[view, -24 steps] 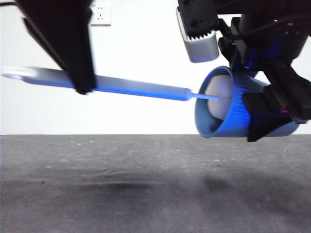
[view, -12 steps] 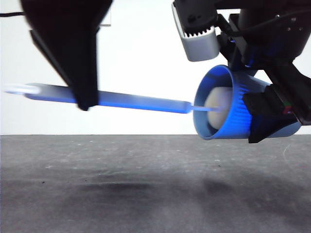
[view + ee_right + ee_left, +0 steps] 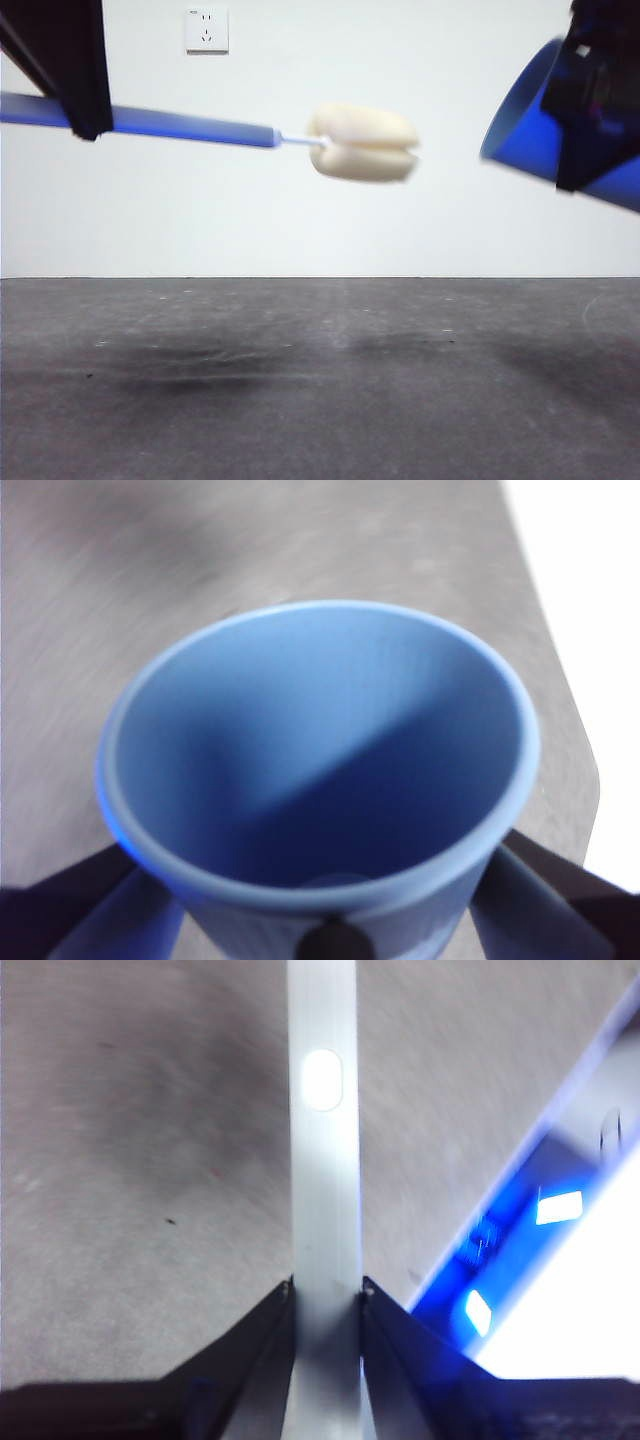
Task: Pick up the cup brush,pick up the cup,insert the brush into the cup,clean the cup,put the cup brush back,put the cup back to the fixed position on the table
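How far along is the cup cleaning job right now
Scrubbing looks finished: the cup brush is out of the cup, with a clear gap between them. In hand: the left gripper clamps the brush handle, the right gripper holds the empty cup, both above the table. Left: setting the brush down, then the cup.

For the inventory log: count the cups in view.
1. The cup is held in the air by the right gripper, apart from the cup brush. No other shows.
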Robot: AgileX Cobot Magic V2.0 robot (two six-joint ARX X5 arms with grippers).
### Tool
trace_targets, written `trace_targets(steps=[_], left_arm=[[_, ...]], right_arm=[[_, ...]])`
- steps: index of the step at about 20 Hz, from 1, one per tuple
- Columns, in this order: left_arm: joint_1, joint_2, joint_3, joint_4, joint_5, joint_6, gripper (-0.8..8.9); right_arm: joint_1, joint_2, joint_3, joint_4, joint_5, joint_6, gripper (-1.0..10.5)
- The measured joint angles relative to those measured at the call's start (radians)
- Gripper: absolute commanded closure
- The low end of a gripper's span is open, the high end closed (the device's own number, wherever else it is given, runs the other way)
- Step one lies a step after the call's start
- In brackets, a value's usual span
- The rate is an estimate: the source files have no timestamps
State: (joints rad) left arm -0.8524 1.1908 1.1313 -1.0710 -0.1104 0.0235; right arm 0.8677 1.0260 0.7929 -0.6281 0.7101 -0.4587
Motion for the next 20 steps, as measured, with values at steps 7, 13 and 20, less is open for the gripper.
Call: trace_targets(steps=[7, 13, 20], left_arm=[[0.096, 0.014, -0.090, 0.324, -0.041, -0.294, 8.22], [0.149, 0.146, -0.208, 0.559, -0.117, -0.465, 8.22], [0.159, 0.389, -0.206, 0.713, -0.095, -0.542, 8.22]], right_arm=[[-0.015, -0.214, 0.012, 0.023, -0.087, 0.315, 9.6], [-0.015, -0.293, 0.012, 0.060, -0.248, 0.516, 9.6], [-0.015, -0.294, 0.012, 0.068, -0.292, 0.553, 9.6]])
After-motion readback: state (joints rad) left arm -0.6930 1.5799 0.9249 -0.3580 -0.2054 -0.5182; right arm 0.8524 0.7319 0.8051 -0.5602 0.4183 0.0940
